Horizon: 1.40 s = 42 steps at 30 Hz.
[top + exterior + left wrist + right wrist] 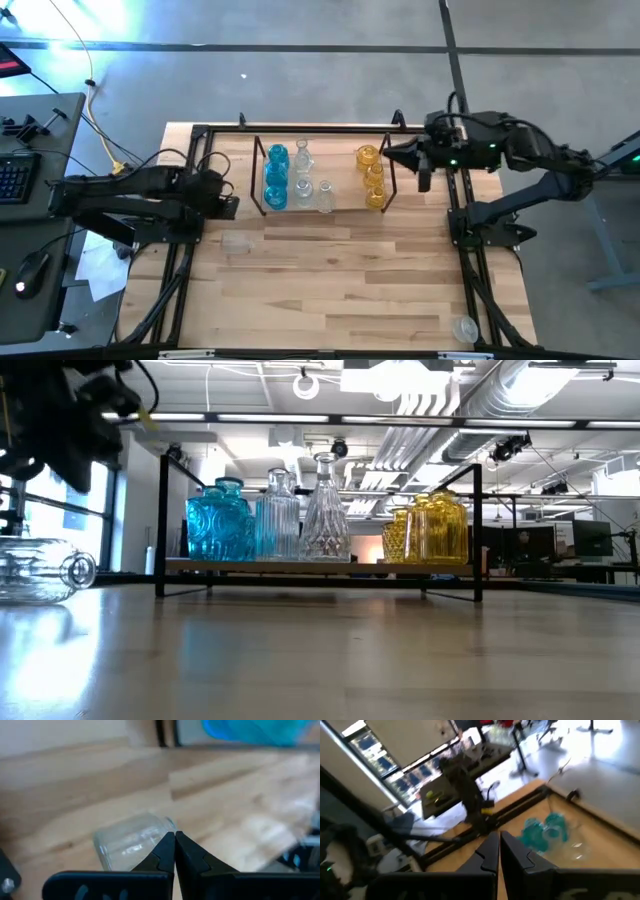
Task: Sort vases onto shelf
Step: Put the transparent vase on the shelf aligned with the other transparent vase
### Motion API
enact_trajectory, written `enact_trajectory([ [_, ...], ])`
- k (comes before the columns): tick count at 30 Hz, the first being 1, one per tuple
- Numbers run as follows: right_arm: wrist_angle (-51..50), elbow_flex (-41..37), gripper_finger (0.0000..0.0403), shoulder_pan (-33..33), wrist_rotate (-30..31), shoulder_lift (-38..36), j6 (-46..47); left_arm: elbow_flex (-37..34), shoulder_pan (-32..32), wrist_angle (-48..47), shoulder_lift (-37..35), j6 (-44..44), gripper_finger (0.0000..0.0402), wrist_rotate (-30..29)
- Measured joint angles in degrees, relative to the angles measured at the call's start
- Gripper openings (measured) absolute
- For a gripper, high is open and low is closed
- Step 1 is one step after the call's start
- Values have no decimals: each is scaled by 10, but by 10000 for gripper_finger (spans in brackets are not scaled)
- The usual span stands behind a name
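Note:
The shelf stands at the table's far middle; in the low view its wood floor carries blue, clear and amber vases, all upright. One clear vase lies on its side on the table, left of and nearer than the shelf, also in the low view and the left wrist view. My left gripper hangs shut above it, apart from it. My right gripper is shut and raised at the shelf's right end, empty.
Another clear vase lies at the table's near right corner by the black frame rail. A matching rail runs along the left side. Bare wood fills the near half. A side desk with a keyboard stands left.

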Motion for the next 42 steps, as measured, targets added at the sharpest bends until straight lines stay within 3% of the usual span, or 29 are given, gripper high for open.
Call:
enact_trajectory([
  [5, -4, 0, 0, 8, -37, 48, 54, 67, -80, -46, -7, -11, 0, -21],
  [12, 37, 0, 0, 87, 56, 155, 176, 118, -178, -75, -10, 50, 1, -39],
  [18, 218, 0, 0, 160, 134, 284, 247, 140, -236, -141, -43, 94, 1, -95],
  [24, 392, 0, 0, 180, 131, 408, 298, 145, -273, -168, -91, 99, 1, -64],
  [29, 465, 0, 0, 186, 133, 477, 307, 145, -290, -171, -122, 101, 1, -54],
  [33, 489, 0, 0, 185, 137, 533, 327, 134, -296, -248, -132, 100, 1, -55],
  [36, 561, 0, 1, 184, 120, 586, 346, 122, -297, -290, -133, 86, 1, -52],
  [39, 699, 0, 19, 182, 108, 648, 363, 107, -297, -292, -133, 98, 1, -59],
  [42, 835, 0, 62, 176, 115, 706, 378, 79, -297, -301, -132, 120, 1, -103],
])
